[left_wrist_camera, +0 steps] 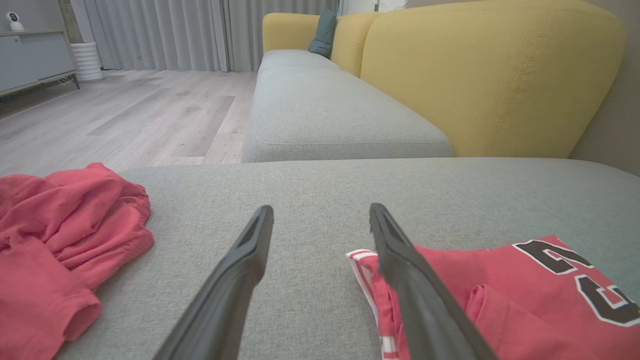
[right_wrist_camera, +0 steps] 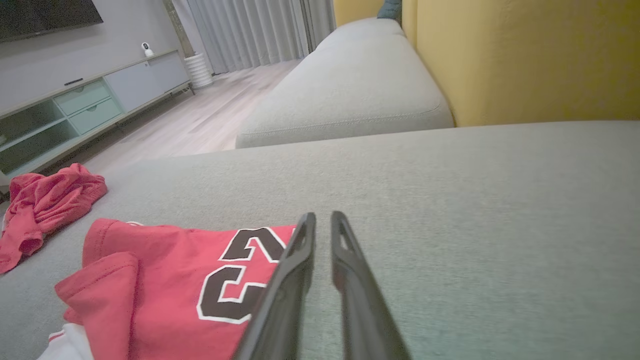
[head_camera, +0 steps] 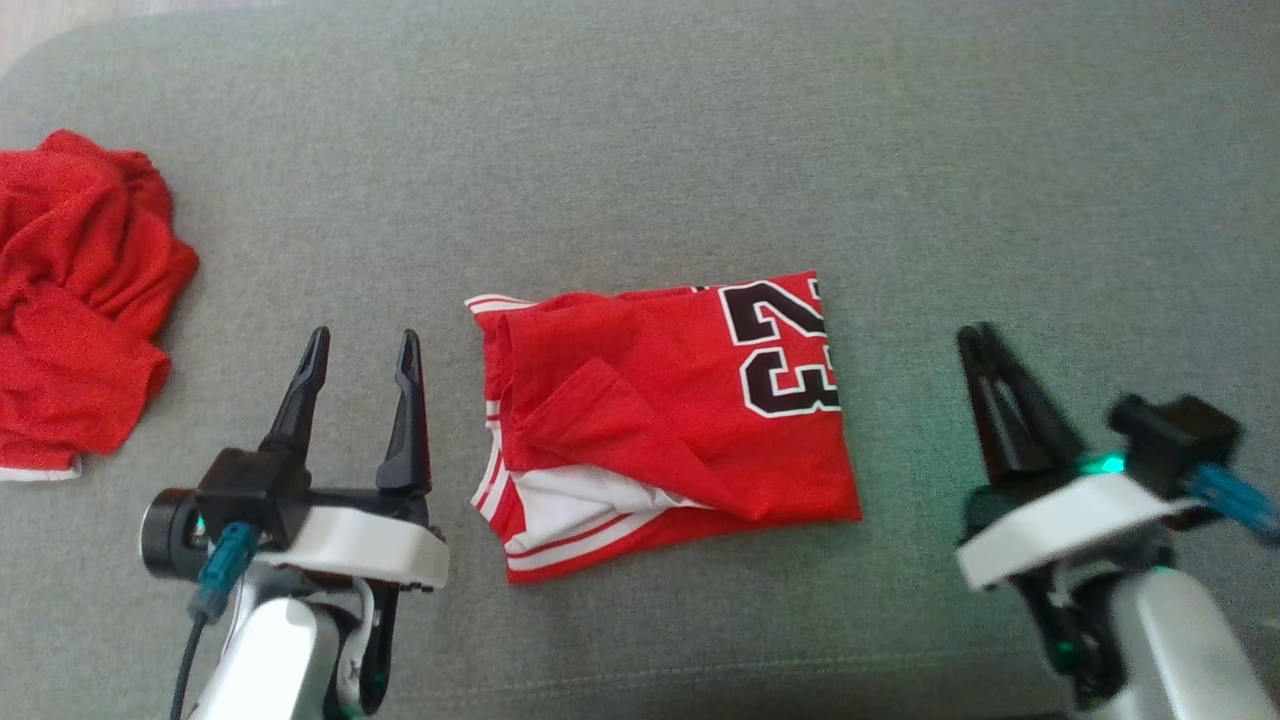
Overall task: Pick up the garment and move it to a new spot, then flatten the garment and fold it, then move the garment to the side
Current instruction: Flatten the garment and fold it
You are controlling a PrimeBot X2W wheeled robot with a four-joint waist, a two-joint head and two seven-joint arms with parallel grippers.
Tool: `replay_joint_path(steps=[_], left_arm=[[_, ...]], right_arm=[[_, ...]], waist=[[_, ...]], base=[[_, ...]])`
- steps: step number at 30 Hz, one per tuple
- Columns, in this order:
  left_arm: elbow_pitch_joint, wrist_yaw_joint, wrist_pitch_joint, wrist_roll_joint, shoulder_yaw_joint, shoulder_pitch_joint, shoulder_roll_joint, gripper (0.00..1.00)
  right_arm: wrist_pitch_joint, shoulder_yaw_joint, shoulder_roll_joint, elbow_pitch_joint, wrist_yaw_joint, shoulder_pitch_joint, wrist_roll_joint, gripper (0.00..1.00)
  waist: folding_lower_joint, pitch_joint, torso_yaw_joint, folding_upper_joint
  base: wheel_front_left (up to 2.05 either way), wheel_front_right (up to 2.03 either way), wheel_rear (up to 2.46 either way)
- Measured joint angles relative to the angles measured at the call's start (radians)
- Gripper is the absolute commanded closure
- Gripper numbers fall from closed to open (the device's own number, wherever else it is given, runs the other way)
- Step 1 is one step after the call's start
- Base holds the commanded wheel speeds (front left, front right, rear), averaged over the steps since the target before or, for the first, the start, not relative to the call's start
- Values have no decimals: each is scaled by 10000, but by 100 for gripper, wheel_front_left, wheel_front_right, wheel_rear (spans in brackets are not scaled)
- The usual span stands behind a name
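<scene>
Left hand (head_camera: 364,337) hangs released, its two dark fingers spread wide with nothing between them, low over the grey sofa seat (head_camera: 640,150). Right hand (head_camera: 977,333) is almost clenched: its fingers stand nearly together with a thin slit between, and nothing is caught in it.

Between the two hands lies the garment (head_camera: 680,400), a red jersey folded into a rough rectangle with white-striped trim and a black number facing up. Its striped edge is just beside the left hand's right finger, while its numbered edge is near the right hand's left side but apart from it.

Out past the left hand's left side, well apart, sits a crumpled red cloth (head_camera: 80,290). Beyond both hands, a yellow backrest (left_wrist_camera: 490,75) rises, with wooden floor (left_wrist_camera: 125,115) and grey curtains (left_wrist_camera: 160,30) farther off.
</scene>
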Motion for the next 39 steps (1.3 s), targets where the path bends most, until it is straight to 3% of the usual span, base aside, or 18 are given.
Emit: replay_joint_path(steps=[10, 18, 31, 39], left_arm=[[94, -17, -13, -12, -104, -291, -17, 0], [199, -17, -31, -102, -123, -383, -38, 0], [222, -15, -111, -102, -109, -405, -50, 0], [349, -13, -113, -142, -94, -397, -56, 0]], right_arm=[[-190, 3304, 128, 2694, 0, -1886, 1007, 100], [-683, 4982, 345, 4531, 0, -2877, 2002, 100], [-709, 7659, 265, 4575, 0, -3334, 3515, 100], [-1542, 7520, -54, 3925, 0, -3537, 3793, 100]], waist=[[0, 240, 418, 0], [0, 340, 728, 0], [0, 326, 680, 0], [0, 78, 596, 0]], base=[[0, 0, 0], [0, 0, 0], [0, 0, 0], [0, 0, 0]])
